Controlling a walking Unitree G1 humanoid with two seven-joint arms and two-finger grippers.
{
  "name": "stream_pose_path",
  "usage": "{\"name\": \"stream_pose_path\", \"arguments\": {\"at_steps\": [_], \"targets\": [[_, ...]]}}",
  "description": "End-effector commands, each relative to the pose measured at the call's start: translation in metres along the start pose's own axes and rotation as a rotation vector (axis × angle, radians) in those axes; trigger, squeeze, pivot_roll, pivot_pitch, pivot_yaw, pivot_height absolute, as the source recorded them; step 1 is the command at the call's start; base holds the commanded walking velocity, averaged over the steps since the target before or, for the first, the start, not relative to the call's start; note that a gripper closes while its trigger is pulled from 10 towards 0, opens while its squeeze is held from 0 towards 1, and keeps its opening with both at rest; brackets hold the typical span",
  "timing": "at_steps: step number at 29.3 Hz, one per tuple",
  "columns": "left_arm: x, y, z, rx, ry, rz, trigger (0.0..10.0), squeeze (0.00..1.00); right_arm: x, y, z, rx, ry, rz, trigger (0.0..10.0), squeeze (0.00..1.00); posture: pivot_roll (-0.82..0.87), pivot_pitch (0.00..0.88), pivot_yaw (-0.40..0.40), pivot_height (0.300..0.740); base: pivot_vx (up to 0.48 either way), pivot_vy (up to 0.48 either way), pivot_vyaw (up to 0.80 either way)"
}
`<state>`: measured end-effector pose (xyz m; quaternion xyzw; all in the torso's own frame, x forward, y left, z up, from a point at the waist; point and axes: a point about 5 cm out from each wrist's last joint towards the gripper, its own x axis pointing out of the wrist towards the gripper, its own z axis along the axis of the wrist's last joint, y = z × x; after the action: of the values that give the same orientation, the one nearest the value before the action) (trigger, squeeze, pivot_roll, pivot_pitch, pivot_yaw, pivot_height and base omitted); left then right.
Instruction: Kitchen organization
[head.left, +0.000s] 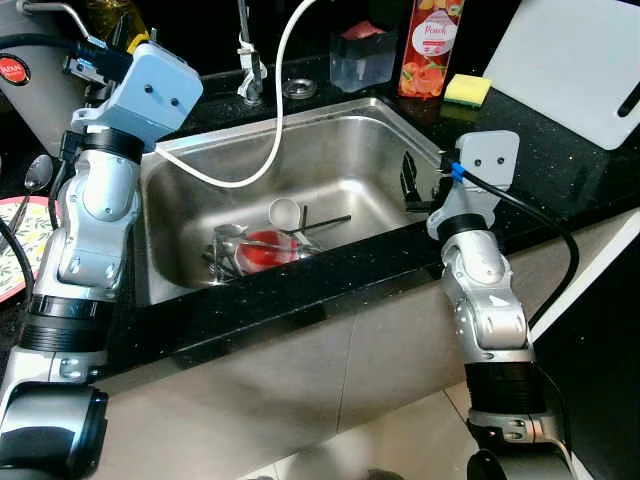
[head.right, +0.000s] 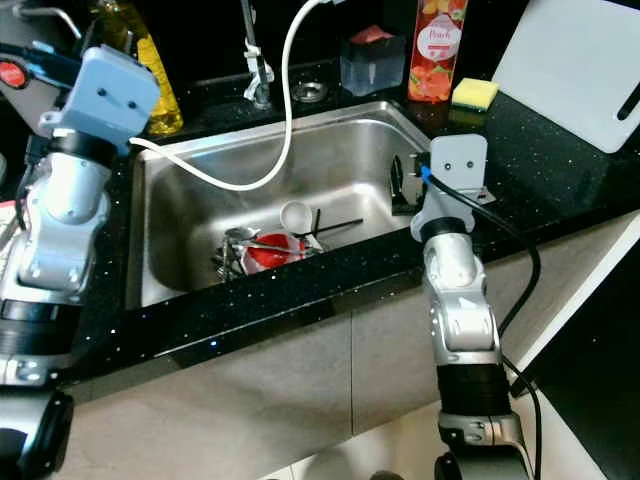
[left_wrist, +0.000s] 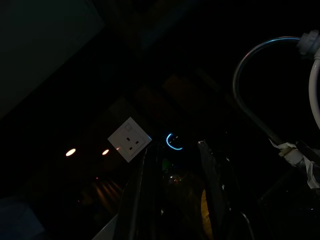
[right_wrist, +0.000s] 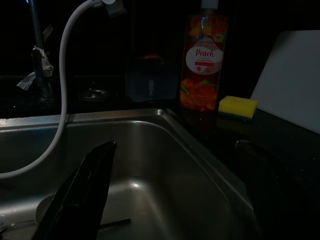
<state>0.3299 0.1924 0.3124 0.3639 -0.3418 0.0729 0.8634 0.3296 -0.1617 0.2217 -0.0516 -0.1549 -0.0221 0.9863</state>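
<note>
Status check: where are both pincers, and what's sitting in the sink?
Right pincer open over sink right rim. Left pincer raised, empty. Red bowl, ladle in basin. White hose hanging across.

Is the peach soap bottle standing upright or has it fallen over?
Upright. The bottle stands on the counter behind the sink, cap at the top, beside the yellow sponge.

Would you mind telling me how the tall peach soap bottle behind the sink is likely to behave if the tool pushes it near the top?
The bottle is tall and narrow on the black counter, so it would probably tip rather than slide. It looks nearly full, so likely fairly heavy. Its glossy plastic may be slippery, especially beside the sink.
</note>
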Motion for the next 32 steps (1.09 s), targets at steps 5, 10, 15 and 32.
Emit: {"name": "stream_pose_path", "arguments": {"at_steps": [5, 10, 15, 32], "targets": [[-0.0039, 0.0009, -0.0050, -0.012, 0.018, 0.014, 10.0, 0.00, 0.0005, 0.0034, -0.0019, 0.004, 0.004, 0.016, 10.0, 0.00, -0.04, 0.000, 0.039, 0.740, 0.000, 0.000, 0.00], [-0.0056, -0.0001, -0.0053, -0.012, 0.016, 0.009, 10.0, 0.00, 0.0004, 0.0042, -0.0022, 0.005, 0.006, 0.017, 10.0, 0.00, -0.04, 0.000, 0.039, 0.740, 0.000, 0.000, 0.00], [-0.0071, -0.0021, -0.0074, -0.022, 0.027, 0.006, 10.0, 0.00, 0.0005, 0.0044, -0.0022, 0.005, 0.006, 0.018, 10.0, 0.00, -0.03, 0.000, 0.039, 0.740, 0.000, 0.000, 0.00], [-0.0064, 0.0044, -0.0005, -0.013, -0.006, 0.044, 10.0, 0.00, -0.0003, 0.0046, -0.0034, 0.007, 0.009, 0.016, 10.0, 0.00, -0.03, 0.000, 0.040, 0.740, 0.000, 0.000, 0.00]]}}
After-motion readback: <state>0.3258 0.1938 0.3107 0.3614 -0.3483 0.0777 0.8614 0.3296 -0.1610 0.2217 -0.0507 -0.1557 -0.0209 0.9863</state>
